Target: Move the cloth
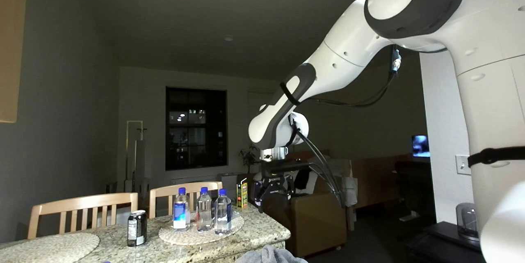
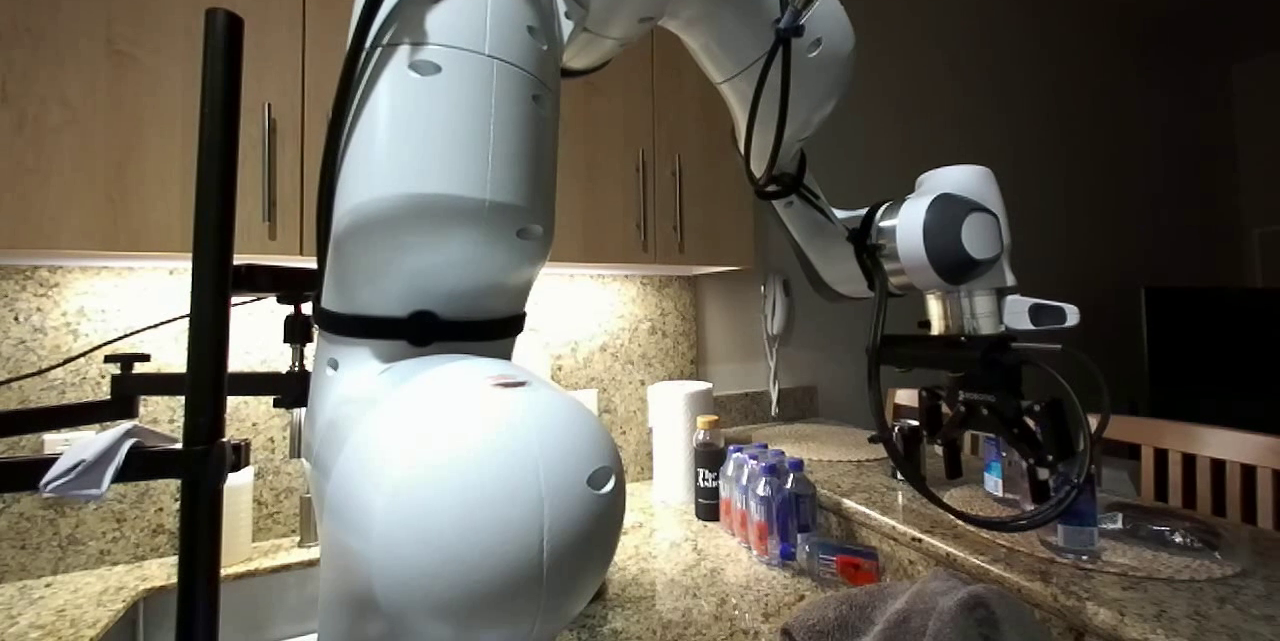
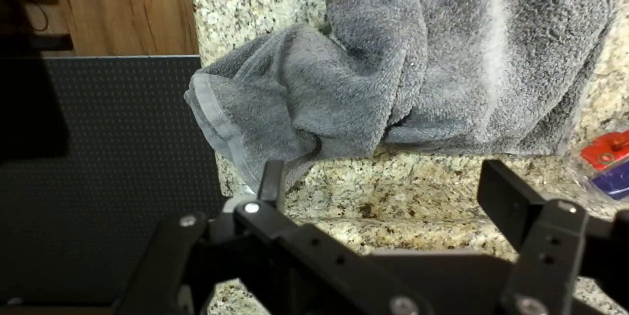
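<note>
— How does the claw (image 3: pixel 383 185) stand?

— Wide. In the wrist view its two fingers (image 3: pixel 508 202) are spread far apart and empty, with bare granite counter (image 3: pixel 393 197) showing through the gap.

— Is it touching the cloth (image 3: pixel 339 94)?

— In the wrist view one fingertip overlaps a corner of it, but both exterior views show the claw up above, apart from the fabric.

— And where does the cloth lie?

— On the counter, rumpled in thick grey folds. The end with the flat, paler band pokes just past the counter's edge, over a dark dotted panel (image 3: pixel 132 108). In both exterior views only its upper folds show, low in the frame.

— What's near it?

— At the right of the wrist view, something red and blue in clear plastic (image 3: pixel 612 153), partly cut off. In an exterior view, a bottle on its side (image 2: pixel 840 561) lies near the cloth, with a cluster of upright bottles (image 2: pixel 768 506) behind, then a dark bottle (image 2: pixel 708 471) and a paper roll (image 2: pixel 680 441).

— Farther out?

— A round woven mat (image 1: pixel 184 238) bears three clear bottles (image 1: pixel 204 213) with blue caps. A black can (image 1: pixel 137 228) stands just beside it, and wooden chairs (image 1: pixel 84 201) line the back.
</note>
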`<state>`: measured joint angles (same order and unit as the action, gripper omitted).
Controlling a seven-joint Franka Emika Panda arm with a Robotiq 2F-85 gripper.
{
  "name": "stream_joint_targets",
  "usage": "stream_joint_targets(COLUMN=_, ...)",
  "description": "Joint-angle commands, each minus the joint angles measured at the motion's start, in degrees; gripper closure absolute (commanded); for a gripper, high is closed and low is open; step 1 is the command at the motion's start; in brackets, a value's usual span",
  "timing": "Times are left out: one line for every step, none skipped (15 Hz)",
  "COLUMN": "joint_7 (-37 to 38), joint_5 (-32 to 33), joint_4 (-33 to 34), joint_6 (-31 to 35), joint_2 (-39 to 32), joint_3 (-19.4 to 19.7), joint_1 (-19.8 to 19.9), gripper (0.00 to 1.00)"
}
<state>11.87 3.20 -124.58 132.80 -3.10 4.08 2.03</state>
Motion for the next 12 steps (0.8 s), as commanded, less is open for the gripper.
stream_joint_targets(joint_7=0.3, joint_5=1.5, joint_4=-0.5, joint_6=-4.2, joint_2=-1.7, joint_3=-0.4, joint_1=0.0, gripper=0.0)
stream_joint_targets(joint_7=-0.1, joint_5=1.4, joint_4=-0.4, joint_6=-6.6, joint_2=-2.6, joint_3=-0.5, joint_1=-0.1, gripper=0.0)
stream_joint_targets(joint_7=-0.4, joint_5=1.2, joint_4=0.1, joint_6=-9.0, joint_2=-3.9, joint_3=-0.6, joint_1=-0.1, gripper=0.0)
stream_joint_targets(joint_7=-0.4, joint_5=1.4, joint_4=0.4, joint_6=-10.2, joint_2=-4.9, joint_3=-0.7, joint_1=-0.3, gripper=0.0)
stream_joint_targets(joint_7=-0.5, joint_5=1.3, joint_4=0.6, joint_6=-10.7, joint_2=-6.1, joint_3=-0.9, joint_1=-0.5, gripper=0.0)
stream_joint_targets(joint_7=-0.6, joint_5=1.2, joint_4=0.6, joint_6=-10.6, joint_2=-7.3, joint_3=-1.1, joint_1=-0.7, gripper=0.0)
stream_joint_targets(joint_7=-0.7, joint_5=1.1, joint_4=0.6, joint_6=-10.0, joint_2=-8.5, joint_3=-1.3, joint_1=-1.1, gripper=0.0)
stream_joint_targets(joint_7=-1.0, joint_5=1.1, joint_4=0.6, joint_6=-9.1, joint_2=-9.7, joint_3=-1.5, joint_1=-1.4, gripper=0.0)
stream_joint_targets(joint_7=-1.6, joint_5=1.1, joint_4=0.8, joint_6=-8.7, joint_2=-11.2, joint_3=-1.8, joint_1=-1.7, gripper=0.0)
stream_joint_targets(joint_7=-1.9, joint_5=1.1, joint_4=1.2, joint_6=-8.9, joint_2=-12.6, joint_3=-2.0, joint_1=-1.9, gripper=0.0)
stream_joint_targets(joint_7=-1.9, joint_5=1.4, joint_4=1.4, joint_6=-8.7, joint_2=-14.3, joint_3=-2.2, joint_1=-2.3, gripper=0.0)
stream_joint_targets(joint_7=-1.9, joint_5=1.5, joint_4=1.6, joint_6=-8.6, joint_2=-15.8, joint_3=-2.3, joint_1=-2.7, gripper=0.0)
